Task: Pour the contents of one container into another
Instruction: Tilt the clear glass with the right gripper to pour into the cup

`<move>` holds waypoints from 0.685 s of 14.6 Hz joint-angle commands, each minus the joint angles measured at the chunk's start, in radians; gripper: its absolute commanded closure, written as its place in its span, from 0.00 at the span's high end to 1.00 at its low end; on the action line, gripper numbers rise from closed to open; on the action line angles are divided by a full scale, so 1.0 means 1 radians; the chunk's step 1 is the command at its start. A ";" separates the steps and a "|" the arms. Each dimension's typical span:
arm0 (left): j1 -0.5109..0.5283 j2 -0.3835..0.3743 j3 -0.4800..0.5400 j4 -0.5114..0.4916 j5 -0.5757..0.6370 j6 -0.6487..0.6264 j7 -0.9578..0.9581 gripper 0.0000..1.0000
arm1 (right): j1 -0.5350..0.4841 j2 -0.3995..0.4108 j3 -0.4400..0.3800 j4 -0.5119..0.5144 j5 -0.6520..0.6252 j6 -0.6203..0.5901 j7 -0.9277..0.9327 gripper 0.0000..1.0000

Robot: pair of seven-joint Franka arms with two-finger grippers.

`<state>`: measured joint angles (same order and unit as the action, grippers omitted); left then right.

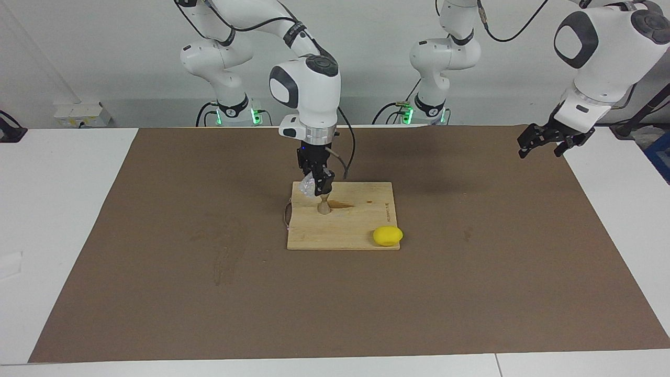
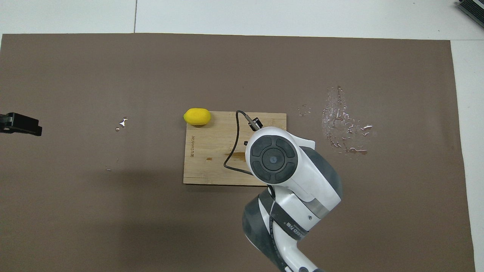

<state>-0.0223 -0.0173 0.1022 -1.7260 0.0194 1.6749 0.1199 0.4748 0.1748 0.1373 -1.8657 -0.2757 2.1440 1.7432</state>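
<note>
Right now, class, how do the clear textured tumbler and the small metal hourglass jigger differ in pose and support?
The clear textured tumbler is held tilted in the air by the right end effector; the small metal hourglass jigger stands upright on the wooden cutting board. The tumbler is see-through; the jigger is opaque. Both are small vessels over the board.

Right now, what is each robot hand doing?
Right hand: shut on the clear tumbler, tipped over the metal jigger.
Left hand: open, holding nothing, waiting above the table's edge.
</note>
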 commanded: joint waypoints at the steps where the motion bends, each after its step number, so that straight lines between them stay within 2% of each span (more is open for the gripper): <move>1: -0.008 -0.027 0.005 -0.027 0.008 0.003 -0.023 1.00 | -0.001 -0.020 0.005 -0.018 -0.075 0.010 0.039 0.00; 10: -0.008 -0.027 0.005 -0.030 0.008 0.002 -0.023 1.00 | 0.010 -0.017 0.007 -0.007 -0.082 0.010 0.033 0.00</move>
<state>-0.0223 -0.0174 0.1022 -1.7269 0.0193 1.6749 0.1122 0.4877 0.1740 0.1388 -1.8654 -0.3241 2.1440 1.7432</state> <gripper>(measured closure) 0.000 0.493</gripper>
